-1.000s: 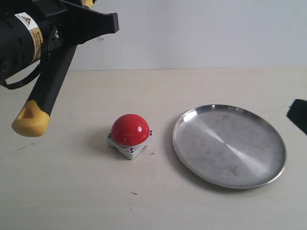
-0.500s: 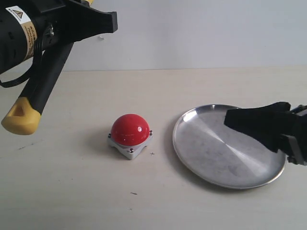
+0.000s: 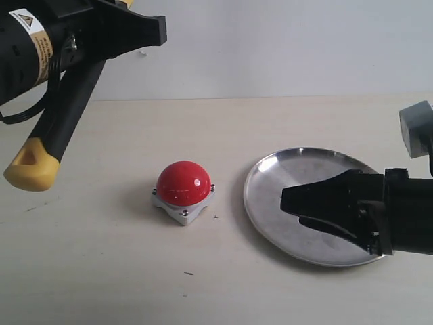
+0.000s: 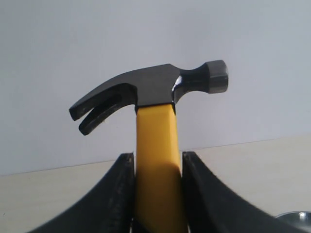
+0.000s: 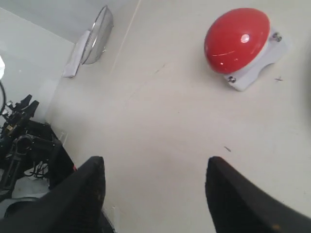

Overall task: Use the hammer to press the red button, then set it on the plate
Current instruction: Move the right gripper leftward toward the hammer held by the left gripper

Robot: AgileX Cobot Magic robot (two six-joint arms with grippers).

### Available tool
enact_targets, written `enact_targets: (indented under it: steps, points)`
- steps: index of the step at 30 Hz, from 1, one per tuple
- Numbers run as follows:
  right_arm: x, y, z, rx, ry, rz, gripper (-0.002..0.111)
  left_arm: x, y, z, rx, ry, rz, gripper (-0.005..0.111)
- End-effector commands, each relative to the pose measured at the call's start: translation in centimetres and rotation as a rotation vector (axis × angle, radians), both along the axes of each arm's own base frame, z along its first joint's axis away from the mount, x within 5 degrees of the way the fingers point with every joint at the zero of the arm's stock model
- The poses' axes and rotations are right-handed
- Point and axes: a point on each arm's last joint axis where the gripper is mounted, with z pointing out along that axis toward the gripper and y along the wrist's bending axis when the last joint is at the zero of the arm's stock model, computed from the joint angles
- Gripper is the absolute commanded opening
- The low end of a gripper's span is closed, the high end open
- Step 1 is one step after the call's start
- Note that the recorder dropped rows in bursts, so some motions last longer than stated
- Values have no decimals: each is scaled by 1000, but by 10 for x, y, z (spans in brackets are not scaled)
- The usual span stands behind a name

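My left gripper is raised at the upper left, shut on the hammer. The black handle slants down to its yellow loop end, left of and above the red button. In the left wrist view the fingers clamp the yellow shaft below the dark claw head. The button sits on its grey square base at mid-table. My right gripper hovers open over the silver plate and points toward the button. Nothing is between its fingers.
A pale wall stands behind the beige table. In the right wrist view a silver mesh object lies near the table's far edge, with dark equipment beyond that edge.
My right gripper has come in from the right edge and now reaches leftward across the plate. The left arm and hammer have barely shifted.
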Motion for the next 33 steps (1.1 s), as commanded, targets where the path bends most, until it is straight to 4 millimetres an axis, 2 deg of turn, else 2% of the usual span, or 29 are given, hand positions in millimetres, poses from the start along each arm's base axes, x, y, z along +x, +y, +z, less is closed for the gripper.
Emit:
enact_targets:
  steps: [1, 4, 8, 12, 17, 21, 28, 33]
  points:
    - [7, -2, -7, -39, 38, -47, 59, -2, 3, 10, 7, -59, -5, 0]
    - [7, 0, -4, 10, 53, -23, 59, -2, 3, 10, 7, -58, -7, 0]
    - [17, 9, 20, 68, -74, 70, 59, -2, 3, 10, 5, -58, -7, 0]
    - [24, 28, 37, 61, -102, 118, 59, -2, 3, 10, -16, -53, -4, 0]
    - [35, 53, 49, -61, -157, 75, 59, -2, 3, 10, -89, -36, 7, 0]
    - [37, 69, 71, -39, -232, 120, 59, 0, 3, 7, -118, -29, 32, 0]
    - [53, 75, 103, -36, -341, 68, 59, 4, 12, 8, -128, -71, 164, 0]
    - [71, 72, 123, 0, -339, -2, 59, 4, 17, 9, -122, -95, 217, 0]
